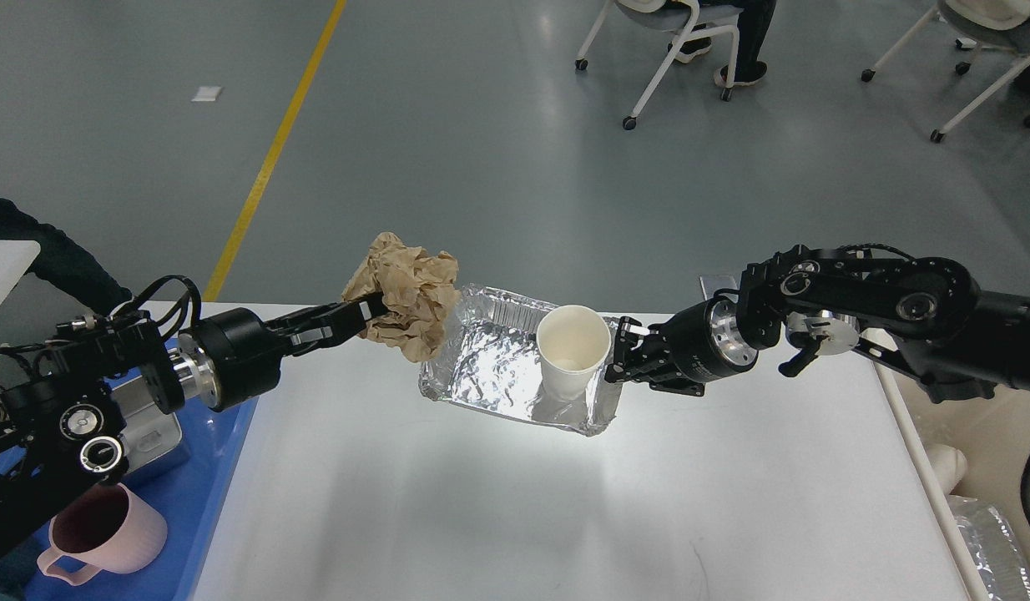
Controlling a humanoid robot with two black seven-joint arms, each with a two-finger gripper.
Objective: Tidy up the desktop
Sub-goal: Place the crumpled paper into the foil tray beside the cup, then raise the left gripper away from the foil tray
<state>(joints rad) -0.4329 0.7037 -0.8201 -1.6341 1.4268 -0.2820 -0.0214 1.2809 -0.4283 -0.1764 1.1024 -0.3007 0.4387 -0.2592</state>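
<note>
I am pinching a crumpled brown paper ball [405, 292] in my left gripper [371, 310], holding it left of centre above the foil tray [490, 367]. My right gripper [622, 346] is clasping the right rim of that tray, with the white paper cup [572, 349] standing in it. The desktop [515, 501] is filling the lower middle of the frame.

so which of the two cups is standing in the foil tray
The white paper cup, upright in the crinkled foil tray by the right gripper; the pink handled mug sits on the blue plastic tray.
</note>
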